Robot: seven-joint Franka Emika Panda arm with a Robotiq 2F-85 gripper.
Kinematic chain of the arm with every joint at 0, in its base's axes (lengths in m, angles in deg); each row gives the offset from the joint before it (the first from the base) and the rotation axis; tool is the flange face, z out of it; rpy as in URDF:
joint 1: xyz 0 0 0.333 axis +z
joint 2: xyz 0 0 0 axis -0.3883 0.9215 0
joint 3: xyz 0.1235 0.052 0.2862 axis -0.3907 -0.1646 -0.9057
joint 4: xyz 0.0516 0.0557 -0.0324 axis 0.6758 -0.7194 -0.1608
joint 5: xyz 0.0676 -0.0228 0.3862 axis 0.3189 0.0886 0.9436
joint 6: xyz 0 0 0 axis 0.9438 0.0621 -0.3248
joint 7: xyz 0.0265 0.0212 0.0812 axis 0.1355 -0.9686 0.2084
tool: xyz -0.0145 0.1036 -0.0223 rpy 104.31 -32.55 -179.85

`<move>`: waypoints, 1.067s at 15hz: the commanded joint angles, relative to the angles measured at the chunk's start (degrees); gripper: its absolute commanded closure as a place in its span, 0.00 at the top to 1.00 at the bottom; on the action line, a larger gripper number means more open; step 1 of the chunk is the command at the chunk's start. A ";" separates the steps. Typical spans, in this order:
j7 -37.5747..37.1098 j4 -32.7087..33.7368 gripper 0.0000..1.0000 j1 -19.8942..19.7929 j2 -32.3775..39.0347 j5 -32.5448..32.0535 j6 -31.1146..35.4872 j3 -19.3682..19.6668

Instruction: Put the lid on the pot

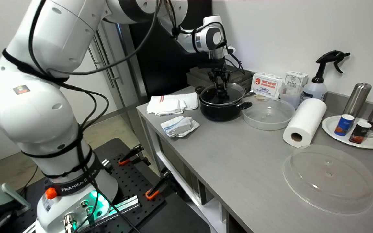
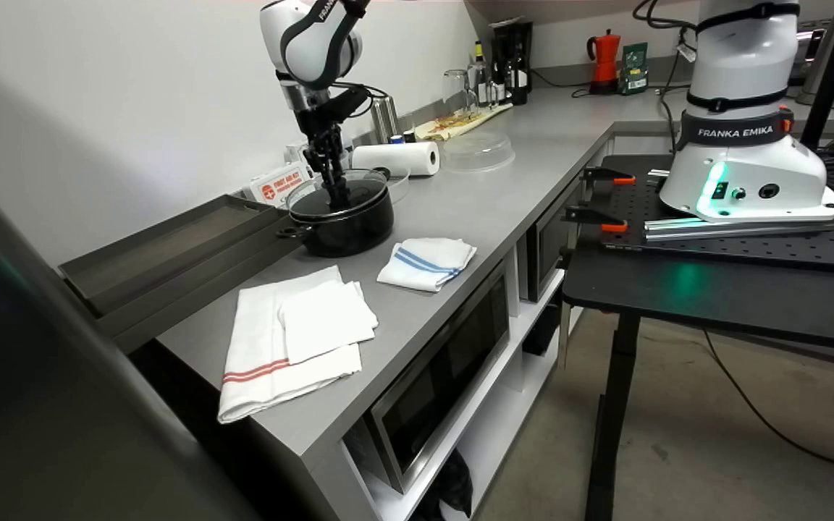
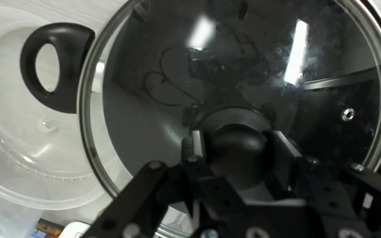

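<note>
Gripper [image 3: 236, 148]: fingers [image 3: 197, 145] clamped around the dark knob [image 3: 238, 145] of the glass lid [image 3: 233, 82], as shown in the wrist view.
Lid: held over the black pot [image 1: 220, 112], seen off-centre from the wrist; rim contact cannot be told.
Pot: set on the grey counter [image 1: 238, 155], just beside a clear dish [image 1: 269, 125].
Nearby: a blue-striped towel [image 2: 428, 262] and a red-striped towel [image 2: 265, 340], laid folded.

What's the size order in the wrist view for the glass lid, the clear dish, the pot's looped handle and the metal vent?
1. Glass lid
2. Clear dish, by what shows: cropped, so full size unsure
3. Pot's looped handle
4. Metal vent
</note>
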 commanded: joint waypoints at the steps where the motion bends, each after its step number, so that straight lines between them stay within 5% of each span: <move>1: -0.13 3.13 0.25 0.03 1.02 1.81 -2.44 0.05; 16: -0.11 3.80 0.25 0.41 2.01 1.84 -3.67 -0.28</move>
